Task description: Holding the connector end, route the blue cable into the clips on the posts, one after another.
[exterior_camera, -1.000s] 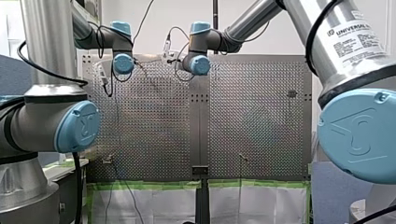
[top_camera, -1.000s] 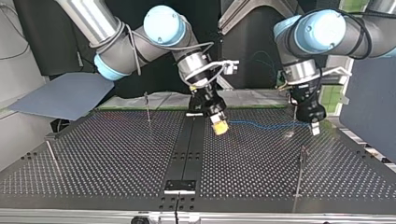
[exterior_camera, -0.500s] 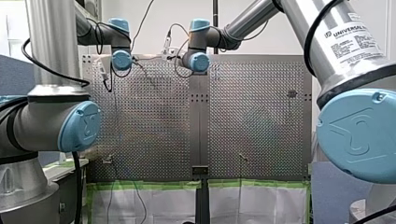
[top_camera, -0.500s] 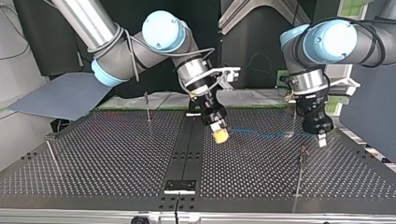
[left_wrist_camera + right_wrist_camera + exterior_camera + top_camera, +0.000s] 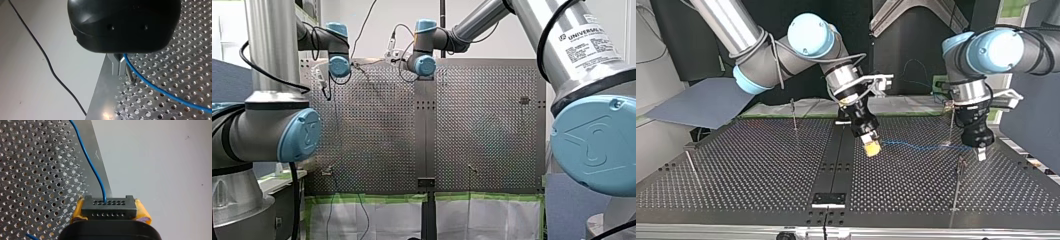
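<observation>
In the right wrist view my right gripper (image 5: 110, 213) is shut on a black connector (image 5: 109, 206), squeezed between its yellow pads. The blue cable (image 5: 88, 160) leaves the connector and runs over the perforated table. In the top view that cable (image 5: 921, 146) stretches from my right gripper (image 5: 871, 148), near the table's middle, to my left gripper (image 5: 980, 152) at the right. In the left wrist view my left gripper (image 5: 120, 72) is shut on the blue cable (image 5: 162, 93), just above a thin post (image 5: 130, 75). A clip post (image 5: 959, 167) stands just in front of my left gripper.
More thin posts stand on the table: one at the back left (image 5: 794, 114), one at the left edge (image 5: 690, 165), one behind my left gripper (image 5: 951, 125). A black strip (image 5: 836, 160) runs down the table's middle. The table's edge (image 5: 100, 85) lies beside my left gripper.
In the top view both grippers have come nearer and lower. My left gripper has shifted right toward the near post, and the cable between them has stayed stretched.
</observation>
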